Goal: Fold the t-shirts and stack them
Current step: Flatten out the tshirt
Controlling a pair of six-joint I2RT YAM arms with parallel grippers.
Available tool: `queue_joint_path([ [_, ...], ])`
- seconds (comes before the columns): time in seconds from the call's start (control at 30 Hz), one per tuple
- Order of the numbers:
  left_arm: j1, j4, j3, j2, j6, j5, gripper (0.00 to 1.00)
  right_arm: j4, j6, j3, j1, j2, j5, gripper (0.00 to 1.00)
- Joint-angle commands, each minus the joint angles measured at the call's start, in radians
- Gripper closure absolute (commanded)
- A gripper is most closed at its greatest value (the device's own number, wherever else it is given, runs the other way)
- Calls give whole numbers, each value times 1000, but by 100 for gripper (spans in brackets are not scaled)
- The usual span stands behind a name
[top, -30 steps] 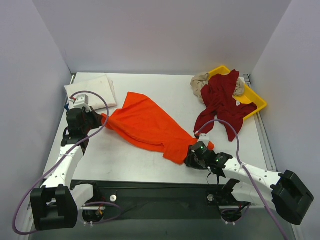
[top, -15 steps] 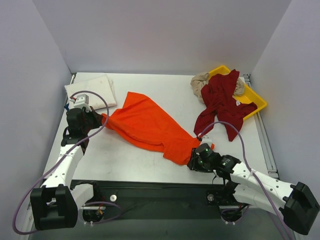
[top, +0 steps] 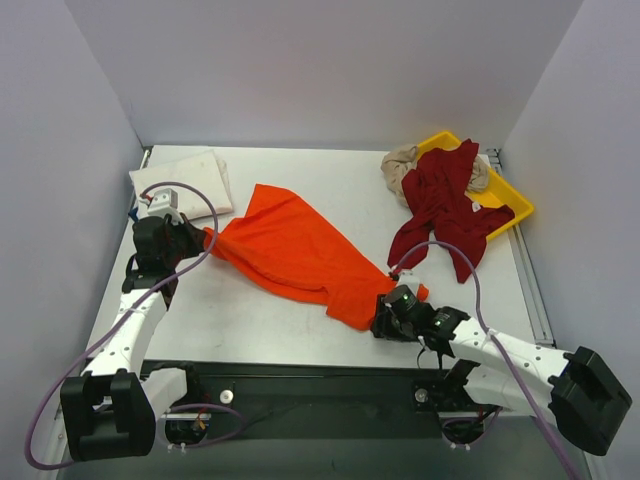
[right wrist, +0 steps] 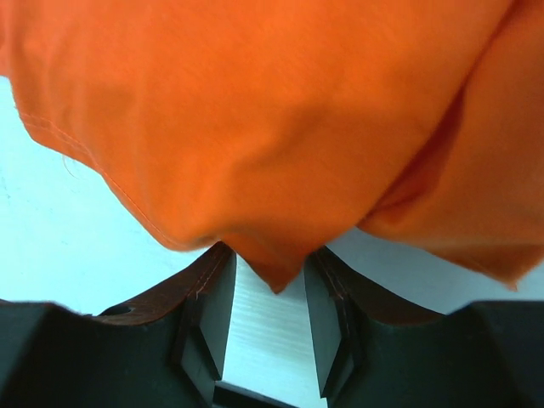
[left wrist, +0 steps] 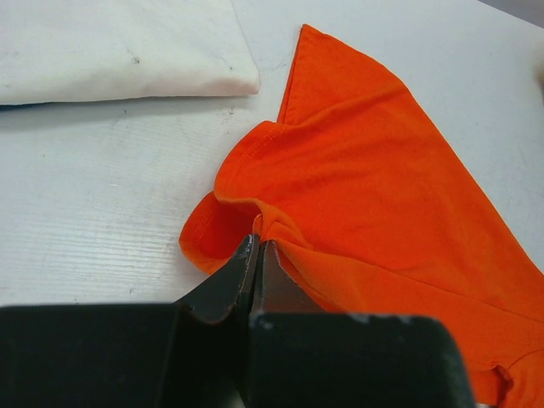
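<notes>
White tabletop (top: pixel 330 170), pale walls on three sides. Orange t-shirt (top: pixel 290 245) lies mid-table, stretched diagonally from about 9 o'clock to about 5 o'clock, unfolded and bunched along its near edge.

Change: over the last second the right arm swung out toward 4 o'clock and dropped its wrist a touch nearer the table edge, then came back to nearly where it was. The orange cloth barely shifted with it. Left arm and its end of the shirt did not move. Read: the right side is re-seating on its corner, not pulling, so the spread-out step is not finished and no fold has begun.

Left gripper (left wrist: pixel 255 251): clenched on a pinch of the orange shirt near the sleeve and collar end, cloth ruffled right at the tips.

Right gripper (right wrist: pixel 265 293): jaws parted, bare table showing in the gap. The shirt's hem corner hangs down between them as a point, touching neither pad clearly, so straddled, not gripped.

Other shirts: white t-shirt (top: pixel 190 180) folded flat at 10 o'clock. Dark red t-shirt (top: pixel 445 200) and beige t-shirt (top: pixel 398 165) are heaped at 2 o'clock, spilling over the yellow tray (top: pixel 515 205), unfolded.
</notes>
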Motion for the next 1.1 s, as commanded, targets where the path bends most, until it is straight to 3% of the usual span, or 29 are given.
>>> queue_joint_path([
  [0.0,5,53,-2,-22,-8,12,100,56,-17,-8,6,41,29,62],
  [0.27,5,52,-2,-25,-6,12,100,52,-32,-3,6,82,36,73],
  [0.4,4,50,-4,-27,-6,13,100,-17,-35,11,8,44,25,90],
  [0.5,5,50,-4,-27,-6,10,100,-92,-39,32,11,-14,15,96],
  [0.83,-1,67,-2,-19,-32,23,100,-270,-74,166,11,-290,4,95],
  [1.07,-15,104,5,-21,-86,84,100,-264,-169,345,-41,-245,65,94],
])
